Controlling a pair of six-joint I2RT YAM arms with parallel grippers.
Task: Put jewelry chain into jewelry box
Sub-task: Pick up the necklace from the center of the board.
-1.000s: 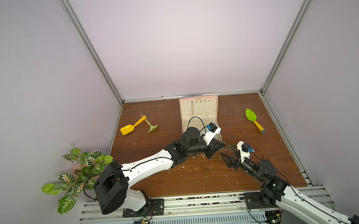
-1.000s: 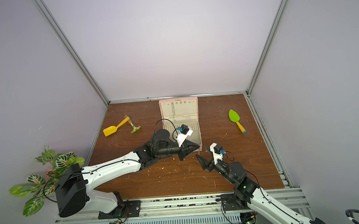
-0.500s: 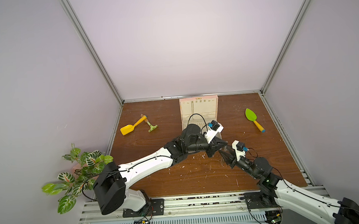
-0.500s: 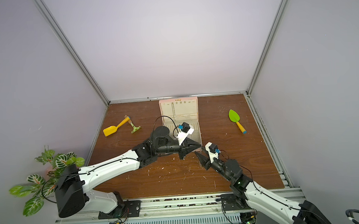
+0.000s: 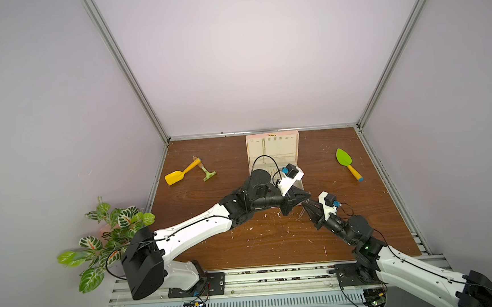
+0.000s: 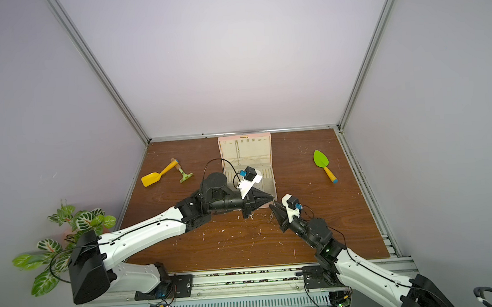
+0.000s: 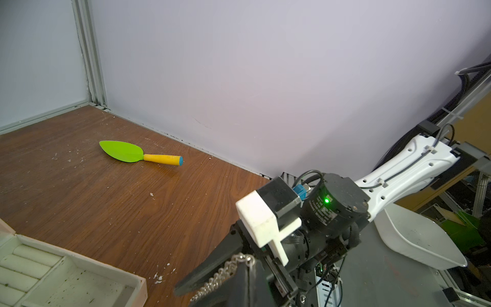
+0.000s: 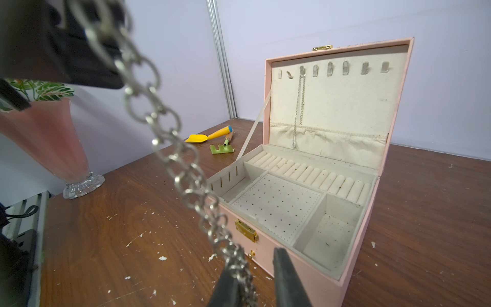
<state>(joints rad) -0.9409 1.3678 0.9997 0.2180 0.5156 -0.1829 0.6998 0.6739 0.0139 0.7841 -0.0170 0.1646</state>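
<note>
We see the jewelry chain (image 8: pixel 186 183) hanging beside the opened jewelry box (image 8: pixel 365 239), its top pinched in the closed left gripper (image 6: pixel 271 199). It looks light and limp. The right gripper (image 8: pixel 256 263), jaws closing, should take the lower links.

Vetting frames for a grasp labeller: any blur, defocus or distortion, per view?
Right wrist: the jewelry chain runs close past the lens, upper links soft, the near left gripper blurred too; the jewelry box is sharp. Left wrist: crisp, green trowel and chain links both clear. Both top views: even soft light, no glare, walls converge from the wide angle; the chain is barely resolved.
</note>
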